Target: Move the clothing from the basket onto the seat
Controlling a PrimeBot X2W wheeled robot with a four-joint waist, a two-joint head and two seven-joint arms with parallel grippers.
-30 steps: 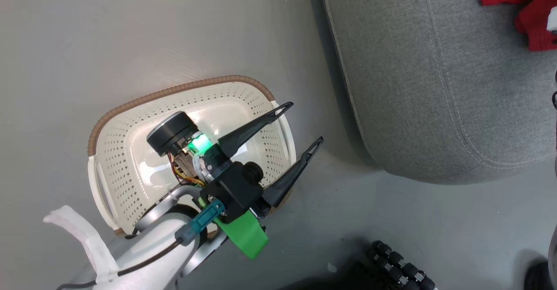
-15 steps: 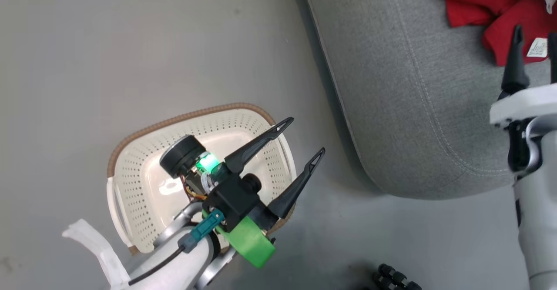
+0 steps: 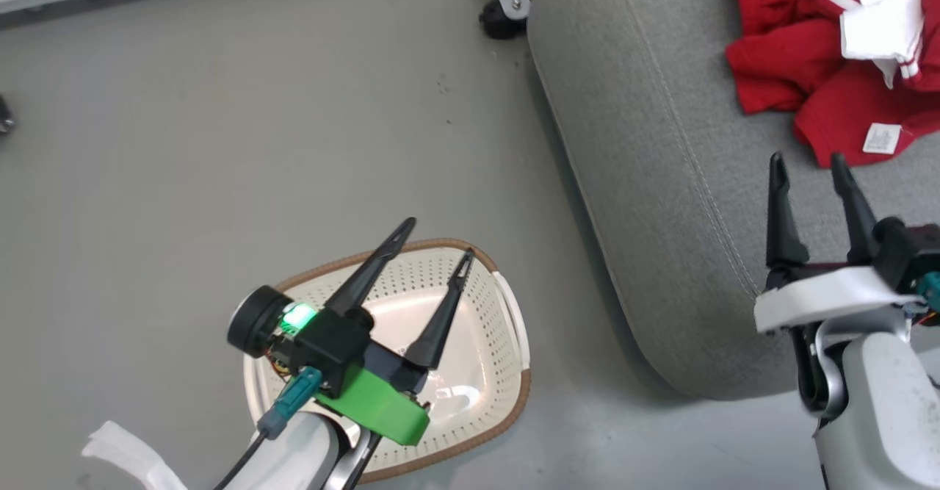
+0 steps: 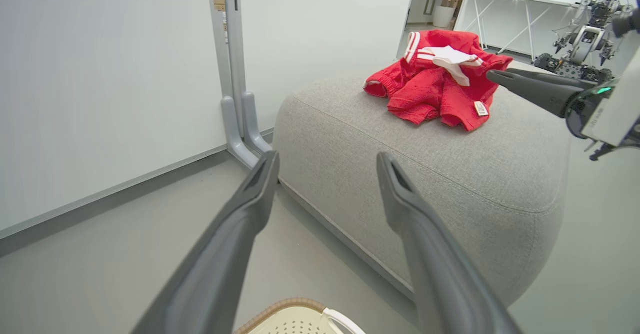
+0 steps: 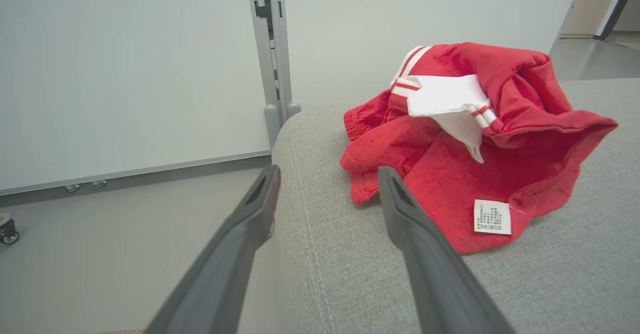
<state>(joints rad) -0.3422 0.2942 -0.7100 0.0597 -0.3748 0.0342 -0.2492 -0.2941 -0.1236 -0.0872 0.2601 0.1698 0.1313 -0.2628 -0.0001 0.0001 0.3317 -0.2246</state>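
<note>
The red clothing [image 3: 822, 71] with white stripes lies crumpled on the grey seat [image 3: 661, 181], at the head view's upper right. It also shows as a heap [image 4: 440, 86] in the left wrist view and close up [image 5: 465, 143] in the right wrist view. The cream basket [image 3: 477, 372] with its brown rim stands on the floor left of the seat, nothing red visible inside. My left gripper [image 3: 439, 236] hangs open above the basket. My right gripper [image 3: 808, 163] is open over the seat's near part, just short of the clothing, holding nothing.
A grey post on a wheeled foot [image 3: 503, 5] stands at the seat's far corner against a white wall [image 4: 100, 73]. Grey floor [image 3: 220, 145] spreads left of the seat. Another robot [image 4: 580, 38] and a white table stand far behind.
The head camera has tilted up, so basket and seat sit lower in the picture. My right gripper has come fully into view. My left gripper now points more upward over the basket.
</note>
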